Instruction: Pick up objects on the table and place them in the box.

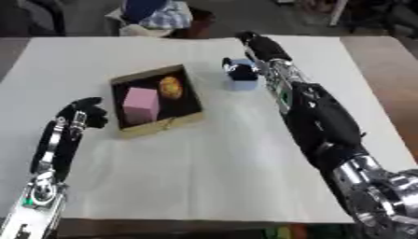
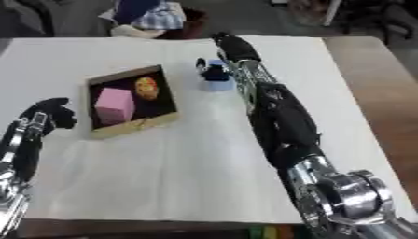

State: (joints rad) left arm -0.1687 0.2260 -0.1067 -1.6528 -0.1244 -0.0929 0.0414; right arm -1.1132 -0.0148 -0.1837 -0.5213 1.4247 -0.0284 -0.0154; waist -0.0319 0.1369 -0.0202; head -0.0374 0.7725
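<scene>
Left hand (image 1: 81, 114) at counter's (image 1: 204, 177) near left, fingers curled, holding nothing, just left of box. Box (image 1: 189, 95): shallow, square, dark inside with tan rim, sitting askew on the white cover. Inside: pink block (image 1: 140, 104), roughly a cube; beside it on the right an orange-yellow oval item (image 1: 170, 87). Farther right, right hand (image 1: 241, 70) open above pale blue block (image 1: 242, 83), which rests on counter.

No text, label, brand, number or sign can be read anywhere on the table or the things on it.
</scene>
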